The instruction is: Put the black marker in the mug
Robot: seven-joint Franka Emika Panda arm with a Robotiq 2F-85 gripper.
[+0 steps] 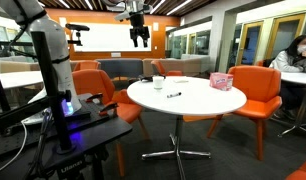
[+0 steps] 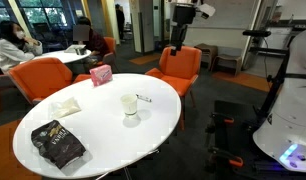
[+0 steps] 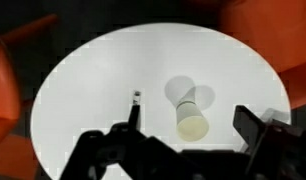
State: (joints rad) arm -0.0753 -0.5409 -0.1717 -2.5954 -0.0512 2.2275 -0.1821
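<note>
The black marker (image 3: 135, 108) lies flat on the round white table (image 3: 83, 90), just beside the white mug (image 3: 191, 118), which stands upright and apart from it. Both exterior views show the marker (image 1: 174, 95) (image 2: 143, 98), and the mug shows in both. My gripper (image 3: 193, 135) is open and empty. It hangs high above the table in both exterior views (image 1: 140, 36) (image 2: 179, 42), looking straight down. The mug lies between its fingers in the wrist view.
A pink patterned box (image 2: 100, 74) (image 1: 222, 81) stands near one table edge. A black snack bag (image 2: 58, 143) and a white napkin (image 2: 65, 106) lie on the table. Orange chairs (image 1: 255, 95) ring the table. A person sits at another table (image 2: 10, 45).
</note>
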